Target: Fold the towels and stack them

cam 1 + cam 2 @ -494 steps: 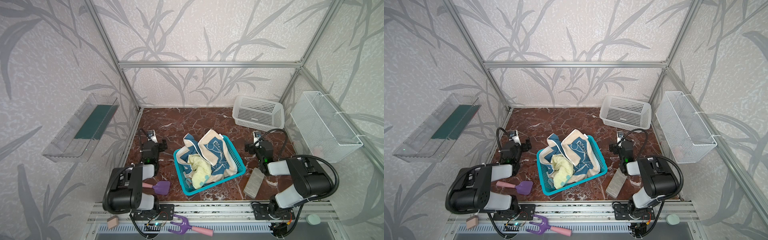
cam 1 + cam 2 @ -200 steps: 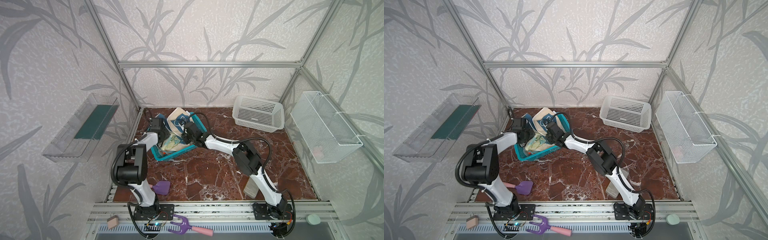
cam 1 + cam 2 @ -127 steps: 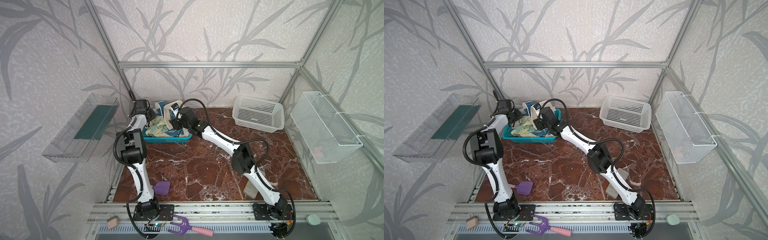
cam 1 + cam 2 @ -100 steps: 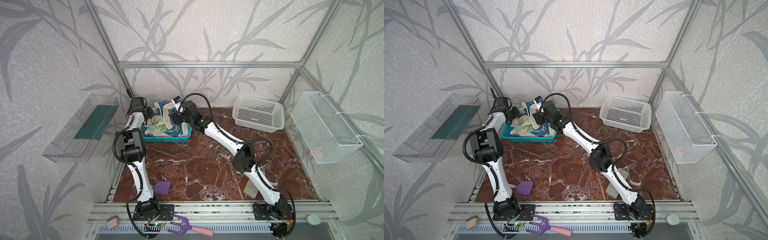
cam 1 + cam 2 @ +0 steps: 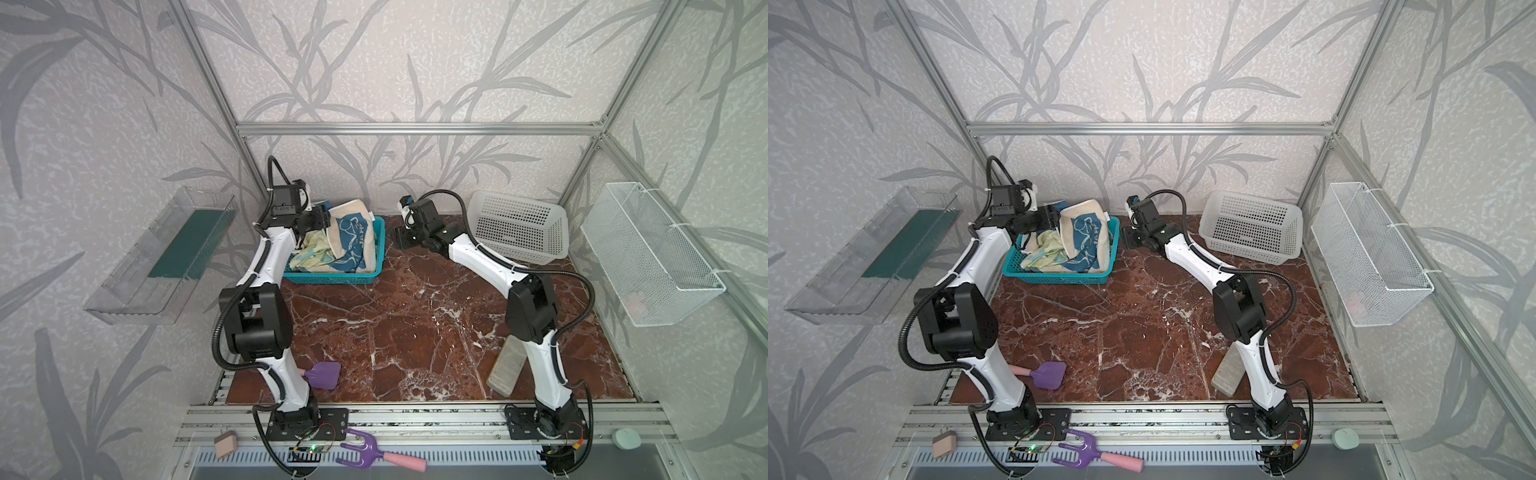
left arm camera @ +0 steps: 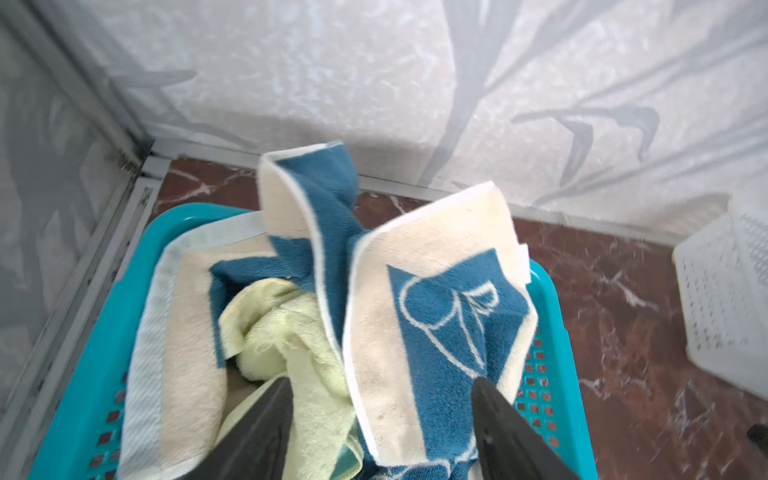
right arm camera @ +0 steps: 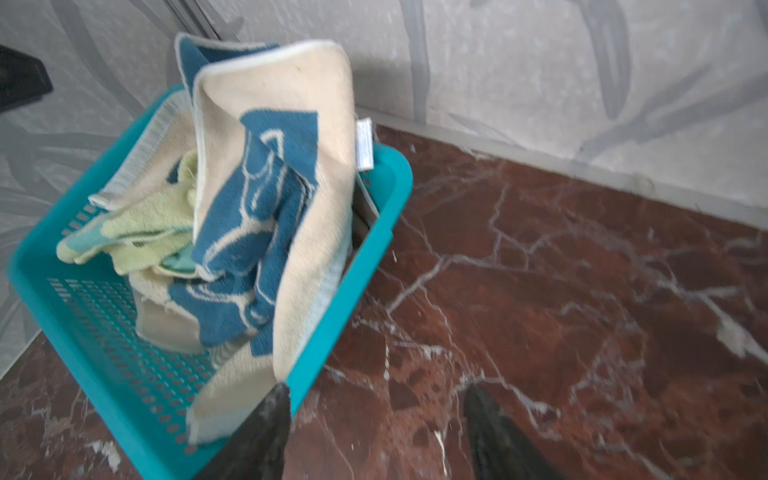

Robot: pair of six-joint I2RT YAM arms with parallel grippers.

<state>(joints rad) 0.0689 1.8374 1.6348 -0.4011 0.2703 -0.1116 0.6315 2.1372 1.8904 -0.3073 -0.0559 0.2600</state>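
The left fingers stood spread and empty over the teal basket, the blue-and-cream towel bunched between and just ahead of them, the pale yellow towel at one fingertip. The right fingers, also apart and holding nothing, hung over bare bench just beside the basket. Best, I judge, to pinch one free edge of the big towel alone, lift it clear, and spread it on open bench.
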